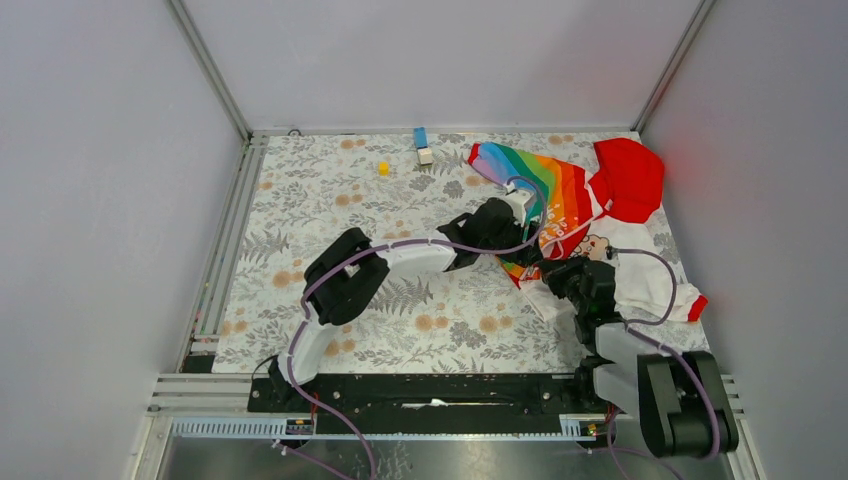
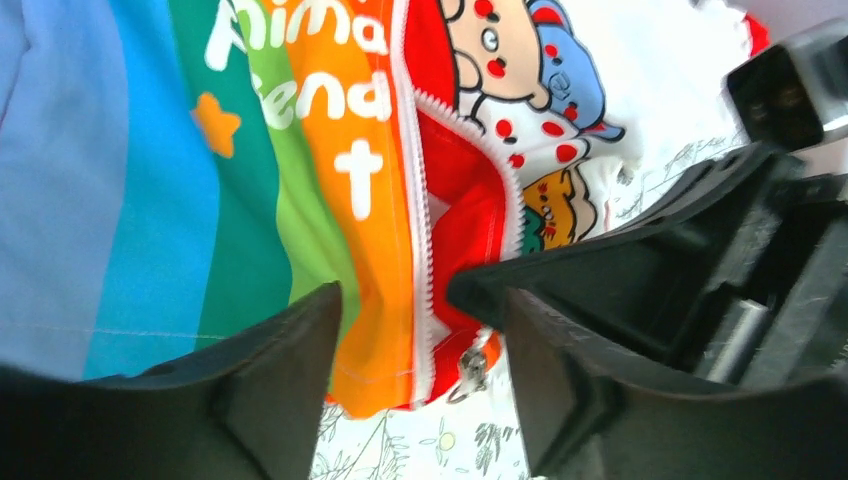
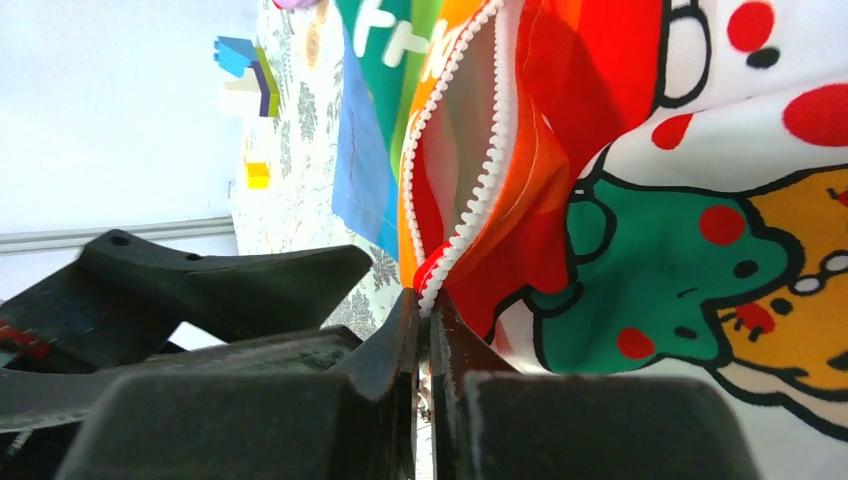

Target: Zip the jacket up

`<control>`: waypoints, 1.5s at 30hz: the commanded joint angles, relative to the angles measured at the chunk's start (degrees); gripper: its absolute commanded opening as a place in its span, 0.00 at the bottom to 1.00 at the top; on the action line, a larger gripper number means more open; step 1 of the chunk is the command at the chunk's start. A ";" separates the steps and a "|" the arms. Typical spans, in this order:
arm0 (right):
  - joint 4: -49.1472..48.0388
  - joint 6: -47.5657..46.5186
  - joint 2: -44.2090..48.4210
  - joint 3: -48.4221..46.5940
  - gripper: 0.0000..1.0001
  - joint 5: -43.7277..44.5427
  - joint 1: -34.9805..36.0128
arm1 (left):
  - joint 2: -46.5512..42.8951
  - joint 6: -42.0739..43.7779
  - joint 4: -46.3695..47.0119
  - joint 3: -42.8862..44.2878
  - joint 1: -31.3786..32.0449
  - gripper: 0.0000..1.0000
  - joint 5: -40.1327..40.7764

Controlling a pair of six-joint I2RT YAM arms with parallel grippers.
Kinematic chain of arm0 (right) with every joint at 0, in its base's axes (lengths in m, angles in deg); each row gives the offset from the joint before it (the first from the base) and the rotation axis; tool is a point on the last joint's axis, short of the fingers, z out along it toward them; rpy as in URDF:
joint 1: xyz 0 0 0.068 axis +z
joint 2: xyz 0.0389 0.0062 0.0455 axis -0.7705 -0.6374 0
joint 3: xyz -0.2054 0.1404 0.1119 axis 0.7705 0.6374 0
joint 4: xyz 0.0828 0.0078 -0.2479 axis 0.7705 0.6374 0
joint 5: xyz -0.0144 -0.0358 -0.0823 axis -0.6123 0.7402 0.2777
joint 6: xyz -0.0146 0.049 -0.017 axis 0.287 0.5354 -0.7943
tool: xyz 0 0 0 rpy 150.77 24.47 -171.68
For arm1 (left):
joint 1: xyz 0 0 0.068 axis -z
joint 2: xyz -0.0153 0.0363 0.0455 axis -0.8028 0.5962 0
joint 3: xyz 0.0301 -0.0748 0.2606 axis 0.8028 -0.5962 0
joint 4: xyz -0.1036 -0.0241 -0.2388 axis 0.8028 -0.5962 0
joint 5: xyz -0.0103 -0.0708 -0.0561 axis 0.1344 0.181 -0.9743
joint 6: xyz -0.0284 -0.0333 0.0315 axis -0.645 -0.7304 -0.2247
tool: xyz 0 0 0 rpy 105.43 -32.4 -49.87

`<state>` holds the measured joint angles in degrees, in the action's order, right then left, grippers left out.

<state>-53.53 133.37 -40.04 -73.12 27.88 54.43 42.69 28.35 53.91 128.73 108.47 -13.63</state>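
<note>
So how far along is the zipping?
Done: on the rainbow-striped, cartoon-printed fabric jacket, the white tooth rows meet at the small metal slider by the hem. In hand: right tool pinches that end; left tool open around the slider. Left: teeth above gape; the whole pull.

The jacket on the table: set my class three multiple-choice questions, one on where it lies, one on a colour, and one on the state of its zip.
1. On the table, the jacket lies: A at the left; B at the right; C at the near left corner.
2. Its hood is: A red; B blue; C green.
3. The zip is: A closed to the top; B open, its rows apart; C missing.

Answers: B, the top view shows it on the right side. A, the hood is plain red. B, the white teeth stand apart above the hem, where the right gripper has its jaws shut.
</note>
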 commanded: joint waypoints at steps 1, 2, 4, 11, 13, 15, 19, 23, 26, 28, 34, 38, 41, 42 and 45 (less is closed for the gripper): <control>12.14 -2.76 6.12 -1.81 0.00 3.61 0.36 | -3.23 3.23 -10.01 5.27 -1.64 0.71 -4.10; 14.52 -3.59 5.91 -3.19 0.00 3.02 0.36 | -3.44 4.46 -12.85 6.40 -2.39 0.74 -6.62; 18.89 -5.79 6.51 -5.21 0.00 2.27 0.36 | -2.11 7.71 -20.26 10.43 -4.10 0.76 -12.63; 32.39 -9.26 10.03 -8.96 0.00 3.00 0.36 | 12.49 24.12 -51.26 36.43 -5.81 0.68 -18.27; 32.57 -9.84 10.47 -8.61 0.00 3.03 0.36 | 14.21 25.49 -52.26 38.57 -6.15 0.67 -21.94; 31.86 -10.02 10.34 -8.34 0.00 2.57 0.36 | 16.04 26.65 -53.67 40.94 -6.11 0.66 -25.05; 30.24 -10.18 9.63 -7.96 0.00 1.86 0.36 | 19.25 26.71 -54.35 43.70 -6.11 0.67 -28.29; 29.02 -10.09 8.80 -7.71 0.00 1.05 0.36 | 22.31 26.14 -54.37 46.72 -5.89 0.68 -28.62; 28.51 -10.07 8.92 -7.37 0.00 0.90 0.36 | 24.20 25.93 -54.37 48.42 -5.47 0.65 -27.88; 28.25 -10.01 9.12 -7.23 0.00 0.89 0.36 | 25.04 25.86 -54.18 49.05 -5.35 0.62 -27.58; 27.58 -9.93 8.70 -7.00 0.00 0.64 0.36 | 25.44 24.24 -51.10 48.14 -4.76 0.49 -25.61; 27.48 -9.74 8.61 -6.98 0.00 0.56 0.36 | 25.35 22.89 -49.37 47.90 -4.07 0.39 -24.03; 27.48 -9.61 8.44 -7.06 0.00 0.63 0.43 | 24.50 21.79 -47.26 47.19 -3.84 0.22 -23.81; 27.53 -9.60 8.29 -7.20 0.00 0.66 0.45 | 23.89 21.35 -46.29 46.60 -3.86 0.15 -23.67; 27.47 -9.08 7.47 -7.78 0.00 1.00 0.46 | 20.03 20.76 -42.28 42.99 -4.03 0.00 -22.74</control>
<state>-24.24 124.23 -31.69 -79.98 28.64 54.48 67.74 50.25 4.71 174.50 104.34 -37.76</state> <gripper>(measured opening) 0.044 0.038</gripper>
